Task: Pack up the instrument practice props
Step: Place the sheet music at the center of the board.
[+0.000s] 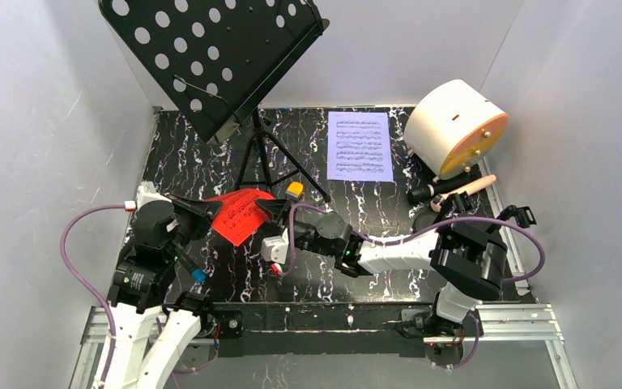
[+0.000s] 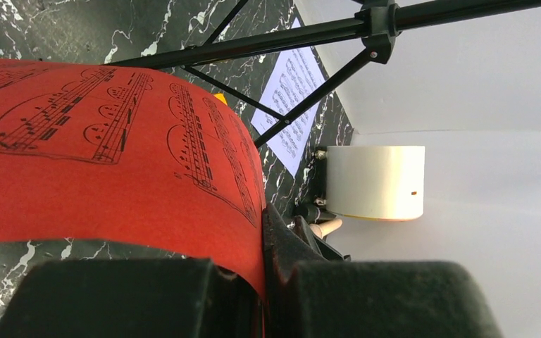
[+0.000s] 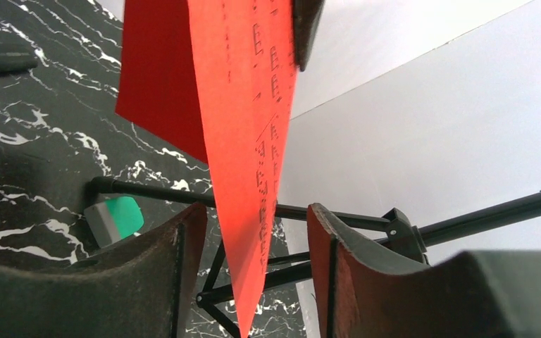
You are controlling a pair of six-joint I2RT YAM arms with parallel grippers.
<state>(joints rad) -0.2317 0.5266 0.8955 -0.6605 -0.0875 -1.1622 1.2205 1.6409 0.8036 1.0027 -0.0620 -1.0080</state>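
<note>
The red music sheet [image 1: 239, 217] is lifted off the surface [image 1: 364, 207] between the two arms, probably to pass it over or fold it. The left gripper [image 1: 204, 209] is closed tight on one edge. The right gripper [image 3: 253, 211] is partly open; the opposite edge hangs between its jaws and seems to touch neither.

We find the black perforated metal music rack on its tripod [image 1: 219, 57] at the far left of the black marbled desk [image 1: 356, 203]. To its right the white paper music sheet [image 1: 359, 146] lies flat. Further right sits the big white cylinder with an orange face [image 1: 453, 126]. The black microphone [image 1: 428, 193] and the beige-headed microphone [image 1: 479, 184] lie just near of it. Near of the tripod, the red paper music sheet [image 1: 239, 215] has its left edge in the left end effector [image 1: 205, 212]. Its right edge is between the jaws of the right end effector [image 1: 274, 209].
</note>
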